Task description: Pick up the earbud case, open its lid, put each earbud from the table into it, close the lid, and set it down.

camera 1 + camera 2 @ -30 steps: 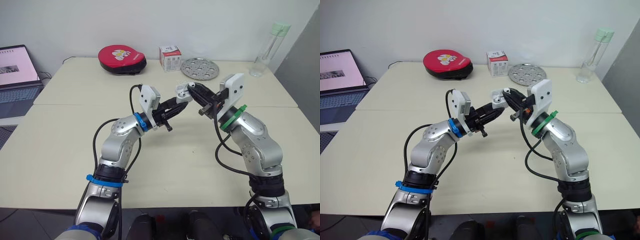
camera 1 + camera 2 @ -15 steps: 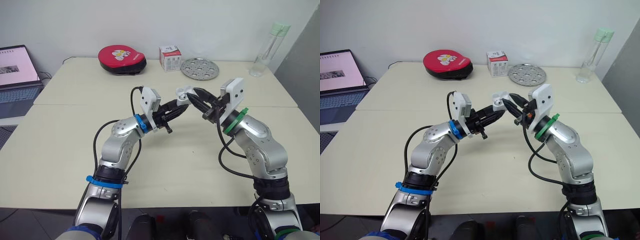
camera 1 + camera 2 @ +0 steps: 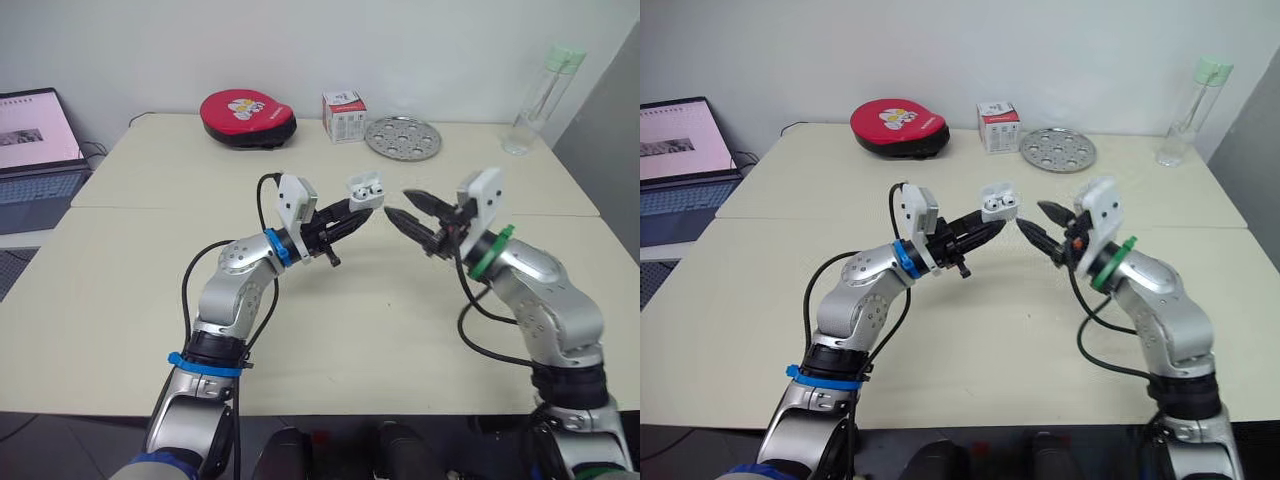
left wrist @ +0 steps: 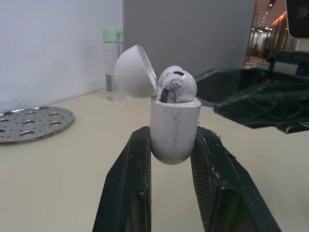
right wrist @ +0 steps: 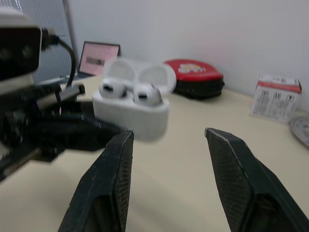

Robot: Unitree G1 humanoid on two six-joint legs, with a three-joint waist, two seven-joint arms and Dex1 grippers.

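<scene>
The white earbud case (image 3: 364, 190) hangs above the table centre, pinched between the fingers of my left gripper (image 3: 358, 206), which is shut on it. Its lid (image 4: 134, 71) stands open and two white earbuds (image 5: 132, 93) sit in its slots. My right gripper (image 3: 407, 206) is open and empty, a short way to the right of the case, fingertips pointing at it. In the left wrist view the case (image 4: 174, 128) stands upright between the black fingers (image 4: 129, 188). The right wrist view has the case (image 5: 130, 109) just beyond its two spread fingers (image 5: 235, 176).
Along the far side of the table (image 3: 120, 300) lie a red round pouch (image 3: 246, 118), a small white box (image 3: 342, 116), a perforated metal disc (image 3: 401, 137) and a clear bottle (image 3: 537, 85). A laptop (image 3: 35, 150) sits on a separate stand at far left.
My right gripper has let go near the case and pulled back to the right, now open and empty. The case stays in my left gripper with its lid up and both earbuds seated.
</scene>
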